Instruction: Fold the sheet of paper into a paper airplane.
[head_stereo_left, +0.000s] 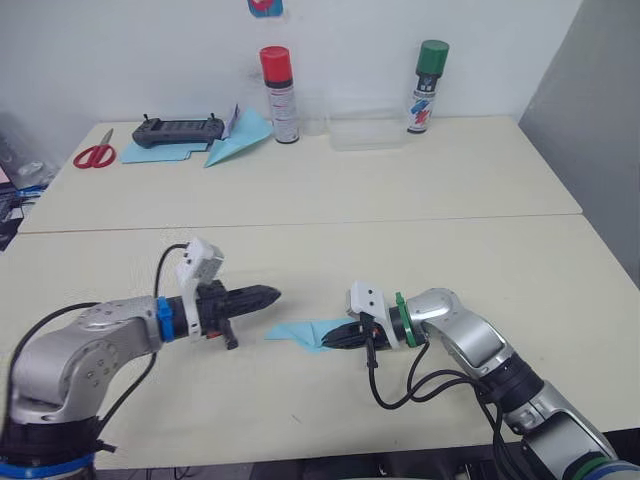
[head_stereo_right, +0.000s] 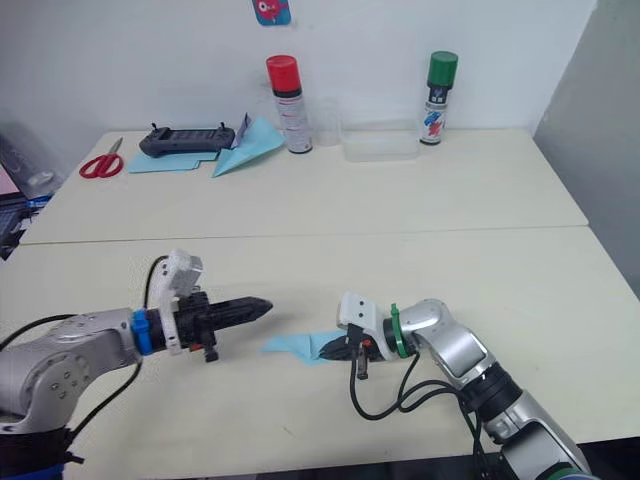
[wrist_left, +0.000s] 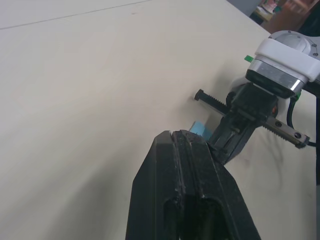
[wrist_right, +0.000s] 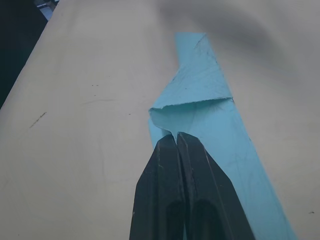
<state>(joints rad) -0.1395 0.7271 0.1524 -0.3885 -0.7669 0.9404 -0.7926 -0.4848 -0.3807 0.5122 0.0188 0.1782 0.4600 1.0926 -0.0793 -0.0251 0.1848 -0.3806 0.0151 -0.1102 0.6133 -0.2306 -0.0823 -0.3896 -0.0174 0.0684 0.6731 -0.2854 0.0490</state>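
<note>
I am seeing the paper (head_stereo_left: 305, 332) lying flat on the near desk (head_stereo_left: 400, 220), folded into a small light blue pointed shape with its sharp corner aiming toward my left. My right gripper (head_stereo_left: 335, 338) is sitting low at the paper's 3 o'clock edge, its jaws pressed together and pinching a fold of the sheet; from the right wrist the black fingers (wrist_right: 185, 195) are meeting on the blue edge where a flap is doubling over. My left gripper (head_stereo_left: 268, 296) is hovering just beside the paper at about 10 o'clock, pointing toward the right gripper, jaws pressed together on nothing and not touching the sheet. In the left wrist view a small blue corner (wrist_left: 199, 129) is peeking out between my left fingers and the right gripper.

At the far side of the desk, at 11 o'clock, red scissors (head_stereo_left: 94, 154) are lying near the edge; next to them a black controller (head_stereo_left: 180, 130) is resting on a flat blue sheet (head_stereo_left: 158, 153), with a long blue dart (head_stereo_left: 238, 138) just beside it. A red-capped spray can (head_stereo_left: 279, 94) is standing at 12 o'clock, a clear tray (head_stereo_left: 366, 130) is sitting next to it, and a green-capped can (head_stereo_left: 428, 86) is standing at 1 o'clock.
</note>
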